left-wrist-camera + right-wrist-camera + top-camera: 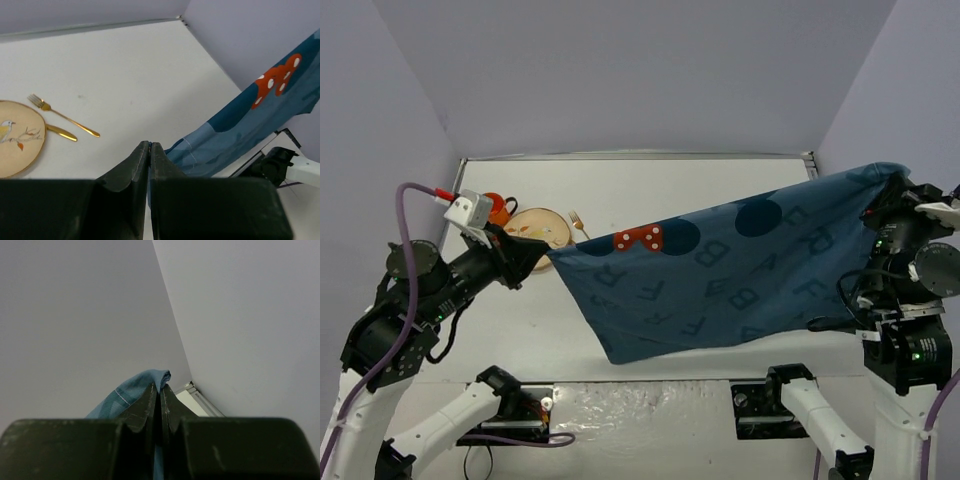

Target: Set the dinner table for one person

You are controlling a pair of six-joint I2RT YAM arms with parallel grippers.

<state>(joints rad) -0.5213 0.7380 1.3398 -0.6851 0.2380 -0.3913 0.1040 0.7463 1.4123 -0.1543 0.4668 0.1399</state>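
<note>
Both corners are pinched: your left gripper [150, 145] and right gripper [161, 387] are clamped tight on the cloth [720, 270], which hangs between them. The dinner table [650, 190] is below both. Lower evenly, and mind the plate [535, 228] just past the left tips.

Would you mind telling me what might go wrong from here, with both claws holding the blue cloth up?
1. The right claw pinches only the very corner of the blue cloth, so it may slip free.
2. The left claw holds its corner close to the plate and fork; lowering the cloth could sweep them.
</note>
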